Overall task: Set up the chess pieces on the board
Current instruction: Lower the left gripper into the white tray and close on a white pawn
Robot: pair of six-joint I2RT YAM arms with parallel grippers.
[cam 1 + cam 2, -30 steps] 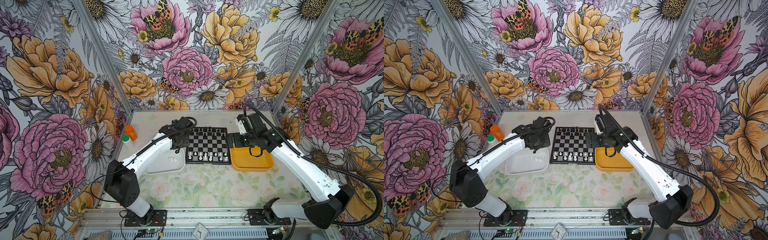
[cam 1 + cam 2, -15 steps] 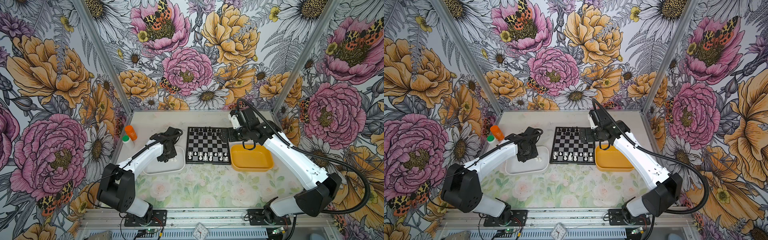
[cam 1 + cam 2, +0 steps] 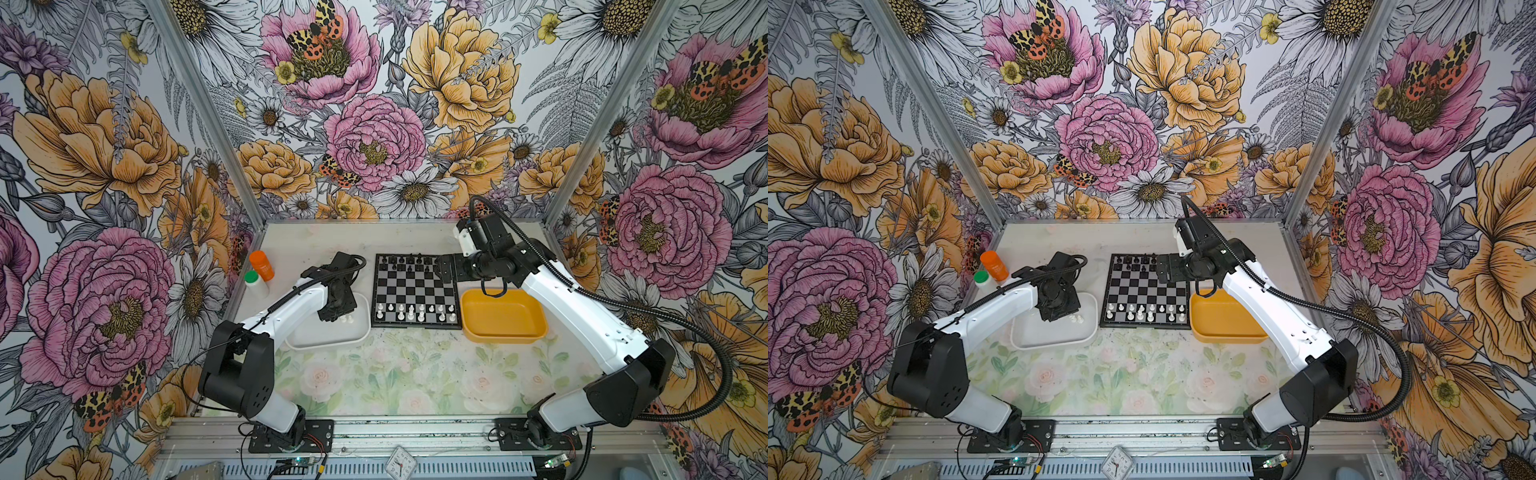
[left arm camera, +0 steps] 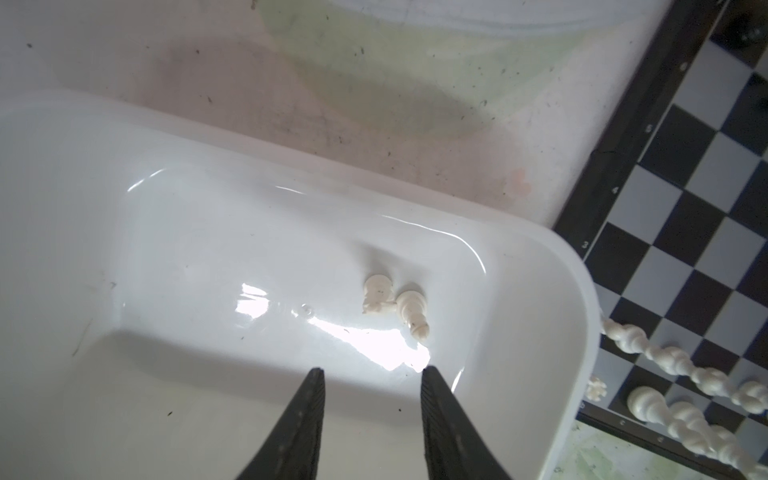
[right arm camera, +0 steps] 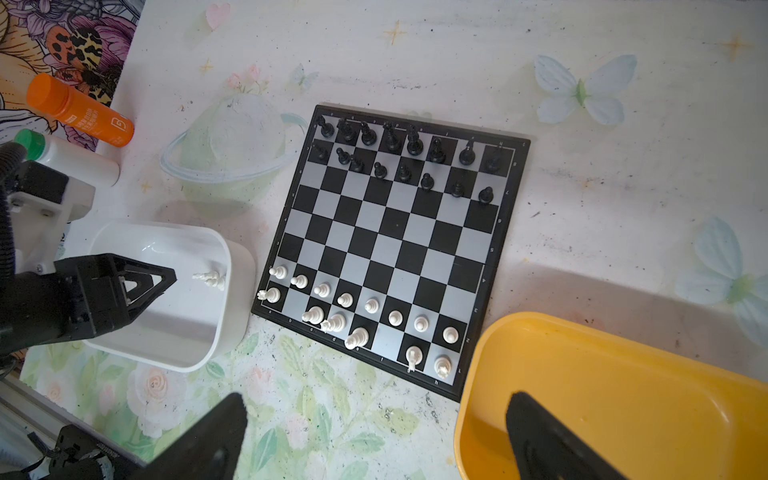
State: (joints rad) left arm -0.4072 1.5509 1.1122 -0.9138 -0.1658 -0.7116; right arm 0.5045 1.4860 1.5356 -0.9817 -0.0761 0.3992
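The board (image 3: 415,291) lies mid-table, with black chess pieces (image 5: 390,141) along its two far rows and white chess pieces (image 5: 345,299) along its two near rows. Two more white pieces (image 4: 395,303) stand upright in the white tray (image 4: 577,291) left of the board. My left gripper (image 4: 372,372) hangs open over that tray, just short of those two pieces, nothing between its fingers. In both top views my right gripper (image 3: 444,268) hovers wide open and empty above the board's far right corner (image 3: 1163,270).
A yellow tray (image 3: 503,320) sits against the board's right edge, under my right arm; it looks empty. An orange bottle (image 3: 261,265) and a white bottle with a green cap (image 3: 254,283) stand at the far left by the wall.
My left gripper has drawn back from the board's left edge to above the white tray. My right gripper has swung left from over the yellow tray to the board's far right corner.
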